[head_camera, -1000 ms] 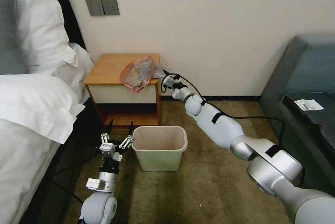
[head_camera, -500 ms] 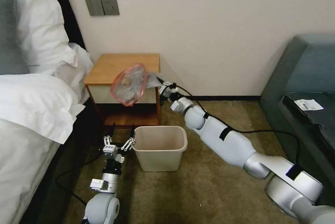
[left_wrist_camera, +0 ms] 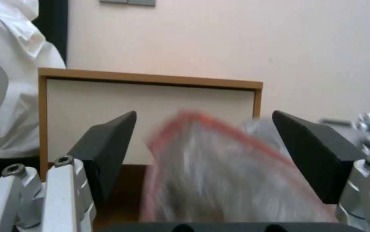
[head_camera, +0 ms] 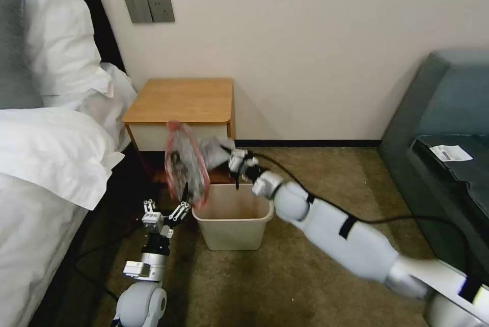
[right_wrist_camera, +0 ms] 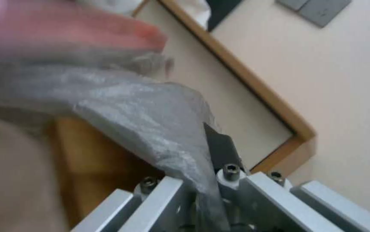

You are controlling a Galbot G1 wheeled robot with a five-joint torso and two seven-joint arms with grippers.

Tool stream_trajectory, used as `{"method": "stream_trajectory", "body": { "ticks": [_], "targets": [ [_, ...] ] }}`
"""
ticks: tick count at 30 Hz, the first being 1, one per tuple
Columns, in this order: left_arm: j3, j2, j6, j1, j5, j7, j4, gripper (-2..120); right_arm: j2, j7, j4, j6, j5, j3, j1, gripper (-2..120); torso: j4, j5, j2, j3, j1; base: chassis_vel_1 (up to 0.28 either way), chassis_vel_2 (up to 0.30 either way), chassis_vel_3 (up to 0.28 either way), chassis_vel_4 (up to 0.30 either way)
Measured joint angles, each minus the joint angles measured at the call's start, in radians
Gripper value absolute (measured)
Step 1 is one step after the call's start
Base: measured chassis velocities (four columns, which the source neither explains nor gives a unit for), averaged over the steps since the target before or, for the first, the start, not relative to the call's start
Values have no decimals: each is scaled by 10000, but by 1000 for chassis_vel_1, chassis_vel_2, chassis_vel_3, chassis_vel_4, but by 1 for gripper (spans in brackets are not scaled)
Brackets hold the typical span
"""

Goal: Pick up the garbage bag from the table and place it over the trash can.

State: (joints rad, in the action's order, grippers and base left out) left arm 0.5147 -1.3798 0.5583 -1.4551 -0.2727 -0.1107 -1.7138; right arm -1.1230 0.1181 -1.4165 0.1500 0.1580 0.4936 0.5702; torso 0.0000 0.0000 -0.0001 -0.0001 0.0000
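Observation:
The garbage bag (head_camera: 186, 166), greyish and crinkly with a pink-red rim, hangs in the air in front of the table (head_camera: 181, 100), above the left rim of the trash can (head_camera: 232, 215). My right gripper (head_camera: 232, 156) is shut on the bag's grey end, and the plastic (right_wrist_camera: 150, 119) runs between its fingers. My left gripper (head_camera: 165, 205) stands open just left of the cream-white bin, fingers pointing up. In the left wrist view the bag (left_wrist_camera: 223, 174) hangs beyond the open left gripper (left_wrist_camera: 204, 154), in front of the white drawer front (left_wrist_camera: 146, 109).
A bed with white pillows (head_camera: 51, 138) lies along the left. A grey sofa (head_camera: 448, 138) with a white paper slip (head_camera: 451, 153) stands on the right. A black cable (head_camera: 326, 205) trails along the right arm. Open carpet (head_camera: 285, 276) lies in front of the bin.
My right gripper pulled the garbage bag off the tabletop and down toward the trash can; the bag now hangs upright over the bin's left rim. The left gripper stayed open beside the bin.

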Motion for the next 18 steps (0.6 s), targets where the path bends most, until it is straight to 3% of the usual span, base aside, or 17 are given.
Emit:
{"method": "stream_trajectory", "body": {
  "ticks": [18],
  "targets": [
    [-143,-43,-29,108,82,4,12,82,1363,-864,-1336,-528,253,-711,1488,0,0,1,1,0,-1,0,0,0,0]
  ]
}}
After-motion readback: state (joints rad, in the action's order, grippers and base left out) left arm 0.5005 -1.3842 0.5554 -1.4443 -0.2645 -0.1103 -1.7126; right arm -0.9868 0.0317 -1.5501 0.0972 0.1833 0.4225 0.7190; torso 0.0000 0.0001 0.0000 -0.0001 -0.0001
